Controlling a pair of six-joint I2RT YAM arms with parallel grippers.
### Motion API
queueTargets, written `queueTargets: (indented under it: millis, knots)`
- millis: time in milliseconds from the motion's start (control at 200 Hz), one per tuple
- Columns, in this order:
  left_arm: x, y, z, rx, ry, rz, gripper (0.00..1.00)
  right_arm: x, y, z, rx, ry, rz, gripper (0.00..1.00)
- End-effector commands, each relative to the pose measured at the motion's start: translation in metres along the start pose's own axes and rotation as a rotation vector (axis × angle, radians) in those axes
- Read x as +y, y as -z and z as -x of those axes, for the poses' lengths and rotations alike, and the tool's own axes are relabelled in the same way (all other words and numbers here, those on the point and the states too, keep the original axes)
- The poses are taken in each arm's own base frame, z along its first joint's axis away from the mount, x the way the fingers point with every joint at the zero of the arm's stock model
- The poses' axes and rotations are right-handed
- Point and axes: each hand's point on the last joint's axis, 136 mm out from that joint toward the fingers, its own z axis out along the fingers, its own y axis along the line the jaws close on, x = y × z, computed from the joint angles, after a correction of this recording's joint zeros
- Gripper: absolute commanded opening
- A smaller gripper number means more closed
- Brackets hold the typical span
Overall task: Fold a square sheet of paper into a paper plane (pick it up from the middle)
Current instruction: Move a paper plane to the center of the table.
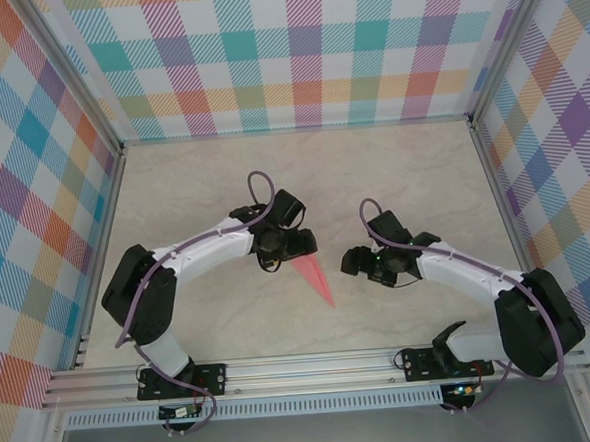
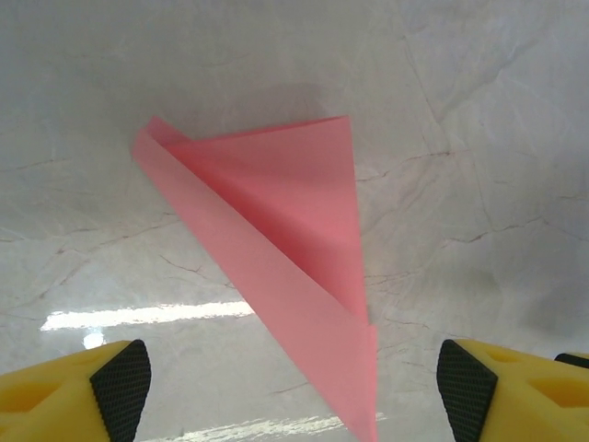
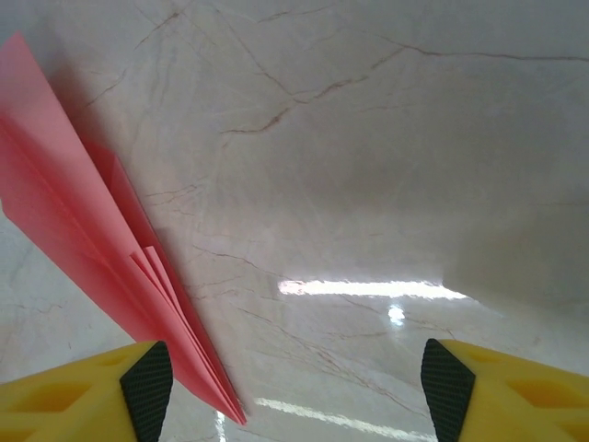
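Fingers [image 2: 120,387] wide apart, both grippers, holding nothing.
Plane [image 1: 312,277] lying flat on table [image 1: 402,174] between them, probably let go, folded up.

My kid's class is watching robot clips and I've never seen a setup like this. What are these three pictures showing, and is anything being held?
The overhead picture looks down on two robot arms fixed at the near edge of a pale marble-look table with checked walls around it. Each arm ends in a two-finger gripper. Between them lies a pink paper plane, folded into a slim dart. The other two pictures come from cameras on the wrists, so the yellow fingers at the bottom edges belong to the arm itself. The left gripper and the right gripper both stand open. The plane rests flat on the table; nothing is held.
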Motion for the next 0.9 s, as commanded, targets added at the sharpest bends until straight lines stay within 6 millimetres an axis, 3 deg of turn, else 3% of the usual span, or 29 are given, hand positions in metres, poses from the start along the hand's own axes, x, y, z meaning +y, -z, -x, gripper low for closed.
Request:
queueTargets:
  millis: [0,185,535,670,895]
  knots:
    - [0.006,-0.015,-0.008,0.041,0.021,0.086,0.90,0.027,-0.001,0.010,0.009,0.025,0.094,0.71]
    - [0.006,-0.034,-0.007,0.088,0.019,0.148,0.88,0.035,-0.011,0.008,0.044,0.007,0.141,0.68]
    - [0.035,-0.014,-0.014,0.033,0.039,0.178,0.45,0.056,-0.019,-0.002,0.093,0.059,0.218,0.63]
    - [0.043,-0.013,-0.019,0.033,0.054,0.160,0.34,0.066,-0.025,-0.004,0.121,0.110,0.210,0.63]
    - [0.050,-0.012,-0.024,0.039,0.055,0.164,0.30,0.082,-0.040,-0.007,0.172,0.181,0.229,0.64]
